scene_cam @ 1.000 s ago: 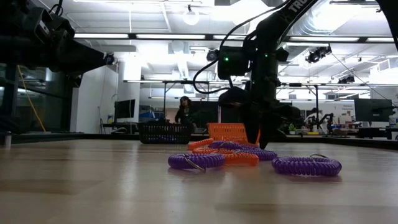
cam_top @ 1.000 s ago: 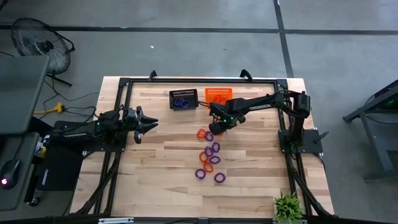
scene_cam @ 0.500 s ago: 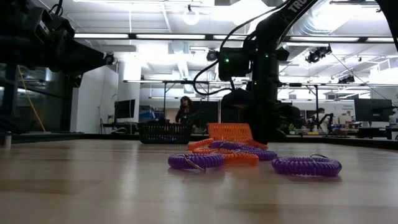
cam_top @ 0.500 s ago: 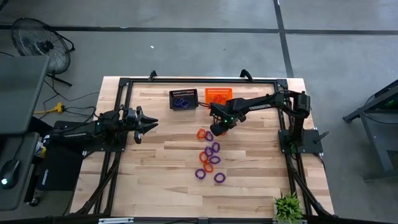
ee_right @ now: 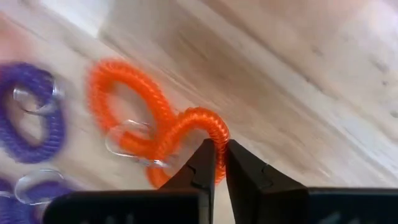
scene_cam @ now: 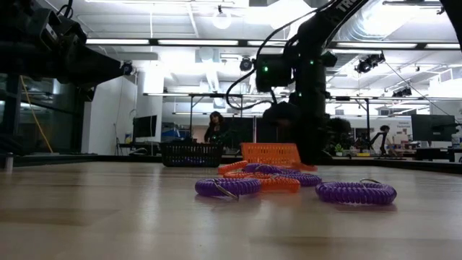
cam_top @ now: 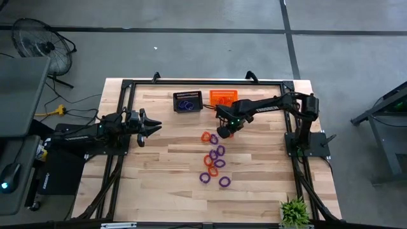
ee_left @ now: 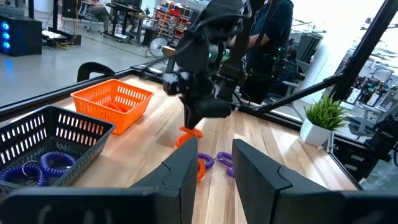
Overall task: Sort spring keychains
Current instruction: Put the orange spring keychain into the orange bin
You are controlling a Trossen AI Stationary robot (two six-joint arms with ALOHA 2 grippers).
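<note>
Several purple and orange spring keychains [cam_top: 215,162] lie in a loose group on the wooden table's middle; in the low view they show as flat coils [scene_cam: 289,184]. My right gripper [cam_top: 226,130] stands at the group's far end, shut on one orange keychain [ee_right: 149,124]. That keychain shows below the fingers in the left wrist view [ee_left: 188,135]. My left gripper [cam_top: 143,126] waits open above the table's left side, its fingers [ee_left: 186,177] apart with nothing between them. My right gripper pinches the orange keychain's coil [ee_right: 211,127] between its two fingertips, on one side of the loop. The fingers come from above, pointing down. The loop overlaps a second orange keychain, its clear ring [ee_right: 127,140] and far side trailing toward the table.
A black mesh basket [cam_top: 187,101] holding purple keychains [ee_left: 43,165] and an orange mesh basket [cam_top: 223,97] stand side by side at the table's far edge. A small green plant [cam_top: 294,211] sits at the near right corner. Bare wood lies to the left and near side.
My right gripper has shut its fingers on the orange keychain at the far end of the group and has shifted slightly toward the table's right. The pinched side of that keychain has been drawn up and bent.
</note>
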